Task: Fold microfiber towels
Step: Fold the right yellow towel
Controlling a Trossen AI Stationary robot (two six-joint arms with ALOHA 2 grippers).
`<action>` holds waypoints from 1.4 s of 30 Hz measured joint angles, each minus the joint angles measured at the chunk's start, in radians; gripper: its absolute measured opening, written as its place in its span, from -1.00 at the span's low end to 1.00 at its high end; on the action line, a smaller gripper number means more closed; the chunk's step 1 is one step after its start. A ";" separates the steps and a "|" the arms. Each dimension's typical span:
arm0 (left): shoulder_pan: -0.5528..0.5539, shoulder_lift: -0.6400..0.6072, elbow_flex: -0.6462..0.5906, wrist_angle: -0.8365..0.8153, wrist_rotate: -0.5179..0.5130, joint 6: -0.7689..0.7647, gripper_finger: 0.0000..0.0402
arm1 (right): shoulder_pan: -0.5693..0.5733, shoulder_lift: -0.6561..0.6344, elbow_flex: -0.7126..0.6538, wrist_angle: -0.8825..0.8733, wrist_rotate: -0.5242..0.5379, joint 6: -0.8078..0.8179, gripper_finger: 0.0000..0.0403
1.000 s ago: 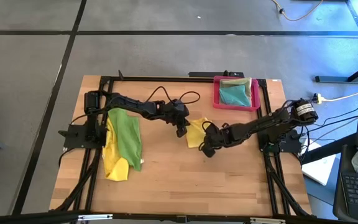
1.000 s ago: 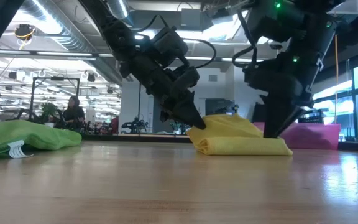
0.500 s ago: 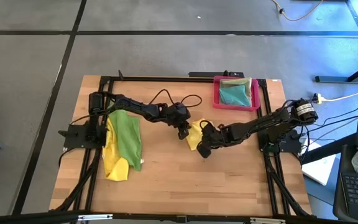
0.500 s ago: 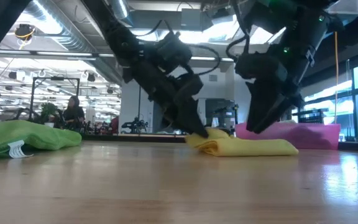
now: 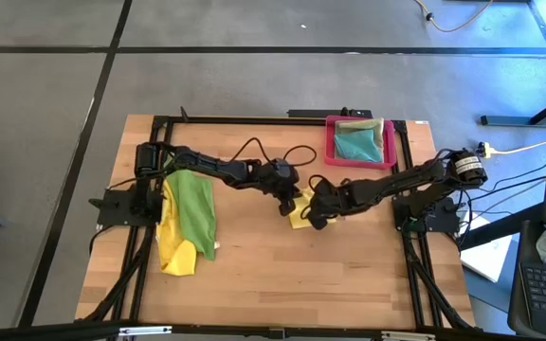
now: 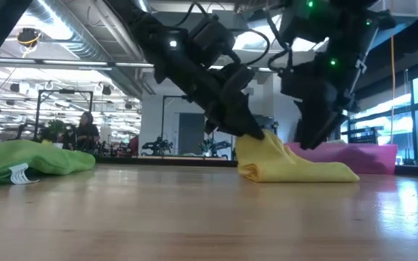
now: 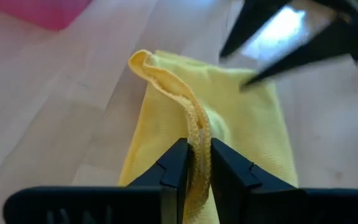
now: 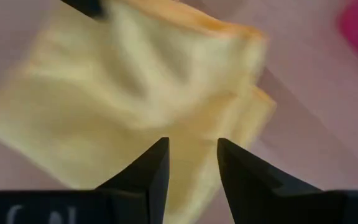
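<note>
One hem of the yellow towel [image 7: 229, 124] is sitting pinched in my left gripper [image 7: 199, 163]; right gripper [image 8: 191, 163] is hovering apart above it; lifting evenly should be keeping edges aligned.

The table [image 5: 282, 275] is evenly and brightly lit from above in the high view, with only soft, short shadows cast under the arms. In the low view, the arms are seen as dark silhouettes against bright ceiling lights [image 6: 53, 18] and window glare at the right edge. The right wrist view is heavily blurred, and the yellow towel [image 8: 135, 93] is smeared. The left wrist view is sharper, though its far background is defocused.
</note>
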 joint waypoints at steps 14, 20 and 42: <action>0.005 0.014 0.000 -0.015 0.004 -0.003 -0.73 | -0.028 -0.250 -0.107 -0.030 0.227 0.208 -0.31; 0.002 0.014 0.000 -0.015 0.019 -0.010 -0.81 | -0.192 -0.448 -0.292 0.241 -0.283 0.025 -0.31; -0.062 0.000 0.096 -0.014 0.071 0.070 -1.00 | -0.506 -0.390 -0.305 0.341 -0.648 -0.808 0.20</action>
